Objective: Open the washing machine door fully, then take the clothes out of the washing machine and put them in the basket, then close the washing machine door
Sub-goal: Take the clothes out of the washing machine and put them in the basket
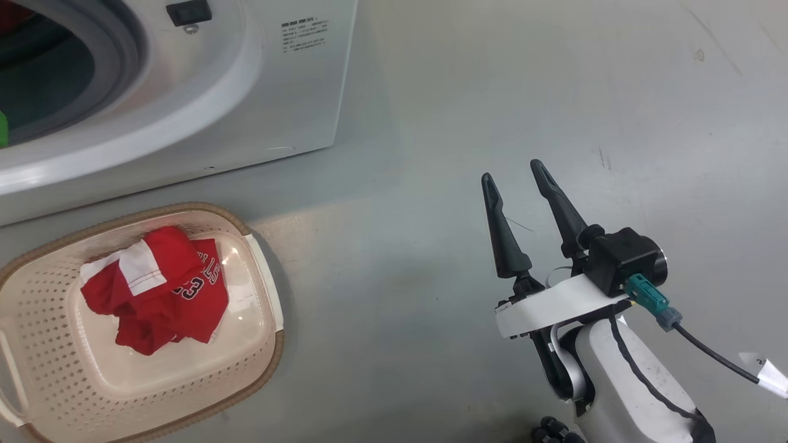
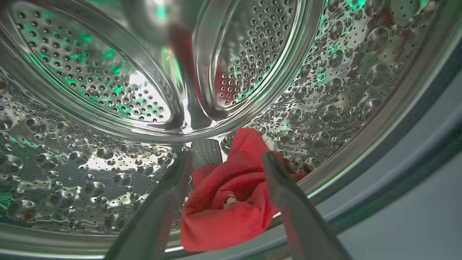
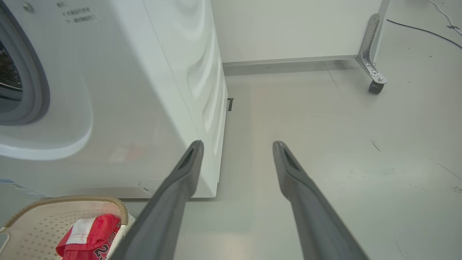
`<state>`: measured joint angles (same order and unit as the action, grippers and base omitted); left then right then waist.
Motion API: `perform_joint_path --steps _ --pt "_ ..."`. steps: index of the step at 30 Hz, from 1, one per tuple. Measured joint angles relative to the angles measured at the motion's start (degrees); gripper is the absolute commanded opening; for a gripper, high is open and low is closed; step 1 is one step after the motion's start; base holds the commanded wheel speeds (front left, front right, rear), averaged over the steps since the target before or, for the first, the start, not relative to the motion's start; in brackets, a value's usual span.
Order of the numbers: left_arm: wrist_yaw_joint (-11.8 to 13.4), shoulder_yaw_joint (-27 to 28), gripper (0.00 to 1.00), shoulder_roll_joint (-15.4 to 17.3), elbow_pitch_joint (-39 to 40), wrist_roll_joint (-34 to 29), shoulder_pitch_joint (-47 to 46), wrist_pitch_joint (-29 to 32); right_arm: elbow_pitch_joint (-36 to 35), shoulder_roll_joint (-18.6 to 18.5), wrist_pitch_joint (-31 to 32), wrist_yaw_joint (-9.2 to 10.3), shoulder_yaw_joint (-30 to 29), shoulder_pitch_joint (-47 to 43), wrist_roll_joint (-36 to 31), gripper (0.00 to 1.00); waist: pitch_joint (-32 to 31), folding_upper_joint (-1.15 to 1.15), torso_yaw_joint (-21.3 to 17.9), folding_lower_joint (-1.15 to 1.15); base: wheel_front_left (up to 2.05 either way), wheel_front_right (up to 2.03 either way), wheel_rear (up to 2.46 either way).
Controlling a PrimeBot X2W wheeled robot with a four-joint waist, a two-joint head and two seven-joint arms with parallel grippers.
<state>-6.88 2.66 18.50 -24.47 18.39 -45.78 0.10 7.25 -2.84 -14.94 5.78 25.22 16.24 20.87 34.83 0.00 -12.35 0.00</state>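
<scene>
My left gripper is inside the steel perforated drum of the washing machine. It is open, with a crumpled red piece of the clothes lying between its fingers at the drum's front lip. Another red jersey with white trim lies in the cream basket on the floor in front of the machine. To the right, my right gripper hangs open and empty over the grey floor. The right wrist view has the right gripper, the machine's corner and the basket. The washing machine door is out of view.
Bare grey floor stretches right of the machine. A metal frame leg with a caster stands at the far wall, with a dark cable lying on the floor beyond it. A cable trails from my right wrist.
</scene>
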Motion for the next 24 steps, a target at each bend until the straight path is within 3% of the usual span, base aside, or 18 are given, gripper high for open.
perform_joint_path --steps 12,24 --pt "0.0 0.3 1.00 2.4 -8.2 1.6 -6.0 7.0 0.3 0.0 0.0 0.89 1.5 0.9 0.8 1.00 3.0 0.00 -3.4 0.00 0.00 0.00 0.00" --pt "0.0 0.9 1.00 2.7 -15.2 3.7 -8.6 11.5 0.6 0.0 0.0 0.99 1.6 1.3 1.3 1.00 4.2 0.00 -4.0 0.00 0.00 0.00 0.00"
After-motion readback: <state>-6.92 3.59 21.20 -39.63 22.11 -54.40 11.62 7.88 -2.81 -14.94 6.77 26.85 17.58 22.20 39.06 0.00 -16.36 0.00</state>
